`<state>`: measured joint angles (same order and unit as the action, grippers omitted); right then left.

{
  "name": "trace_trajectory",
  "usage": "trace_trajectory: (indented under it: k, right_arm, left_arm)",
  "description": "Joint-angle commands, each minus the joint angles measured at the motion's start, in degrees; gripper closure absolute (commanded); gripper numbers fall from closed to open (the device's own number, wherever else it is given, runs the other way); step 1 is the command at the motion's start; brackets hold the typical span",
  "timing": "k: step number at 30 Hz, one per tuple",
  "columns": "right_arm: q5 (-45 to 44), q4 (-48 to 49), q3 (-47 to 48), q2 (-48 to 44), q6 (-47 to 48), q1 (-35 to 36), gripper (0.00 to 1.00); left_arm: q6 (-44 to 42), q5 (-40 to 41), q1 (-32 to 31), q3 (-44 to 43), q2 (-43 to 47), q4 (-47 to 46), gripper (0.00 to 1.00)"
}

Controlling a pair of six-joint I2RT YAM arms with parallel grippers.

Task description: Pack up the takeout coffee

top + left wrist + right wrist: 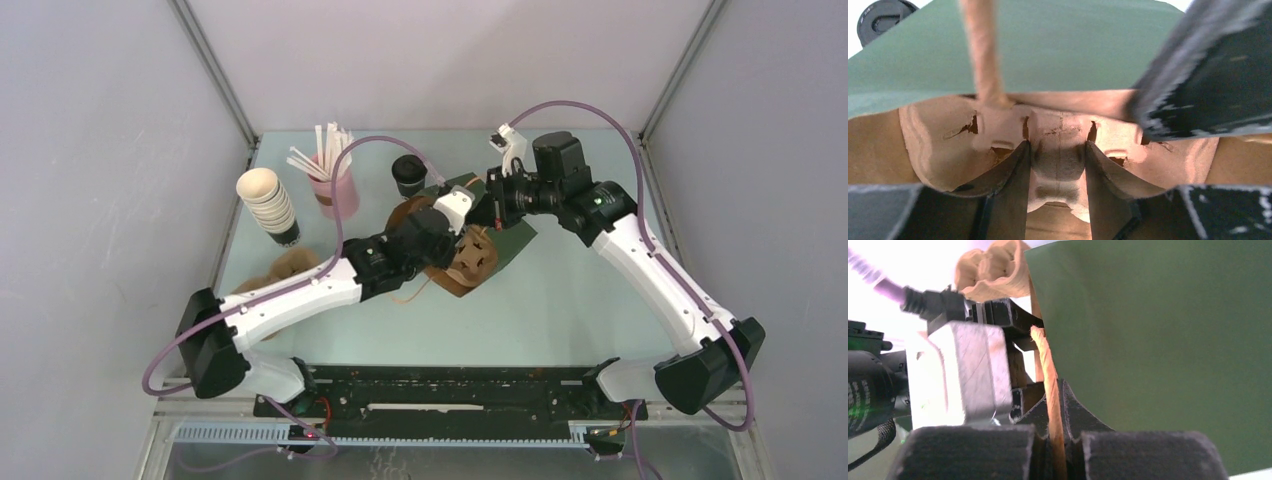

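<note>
Bag (1158, 350) mouth crowded: right gripper (1055, 410) pinches its handle (1045, 360), left gripper (1055, 165) clamps carrier (943, 145).

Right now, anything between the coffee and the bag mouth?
Yes. The left hand holds a pulp carrier in the mouth of the bag, filling it. The coffee stands clear beyond the bag's far edge. The right hand pinches the bag handle.
</note>
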<state>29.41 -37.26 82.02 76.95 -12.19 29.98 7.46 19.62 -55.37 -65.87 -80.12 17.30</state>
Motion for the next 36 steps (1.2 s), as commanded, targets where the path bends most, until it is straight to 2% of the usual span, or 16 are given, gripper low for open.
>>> trace_trajectory:
  k: [1,5,15,17,22,26,30,36]
  right_arm:
    - [7.7,-2.3,3.3,-1.6,-3.8,-0.3,1.0]
    - [14.1,-3.5,2.3,-2.1,-3.4,-0.4,1.0]
    - [19.3,-2.3,-0.9,-3.7,-15.1,-1.3,1.0]
    - [19.1,-0.5,-2.2,-4.2,-17.0,-1.9,1.0]
    - [19.5,2.3,-5.0,-3.6,-18.2,-4.0,1.0]
    - [20.8,4.3,-6.6,-2.9,-17.9,-5.5,1.0]
    - [19.3,3.3,-6.6,-3.0,-15.2,-5.4,1.0]
    - [17.2,0.5,-6.6,-3.6,-12.0,-5.1,1.0]
  left_arm:
    - [-2.1,5.6,-3.9,-1.2,5.5,-1.8,0.8]
    - [-2.2,0.9,-5.5,0.1,8.6,-1.8,0.78]
    - [7.7,4.7,-9.7,-3.9,10.9,13.8,0.78]
    - [7.8,5.7,-9.8,-2.9,11.0,13.7,0.78]
    - [3.1,8.2,-9.8,3.1,11.0,2.1,0.77]
    - [1.0,7.4,-9.5,4.3,8.2,-2.0,0.76]
    - [1.2,5.5,-9.2,-1.4,2.9,3.5,0.75]
    - [3.0,5.1,-8.6,-3.1,-0.9,5.4,0.73]
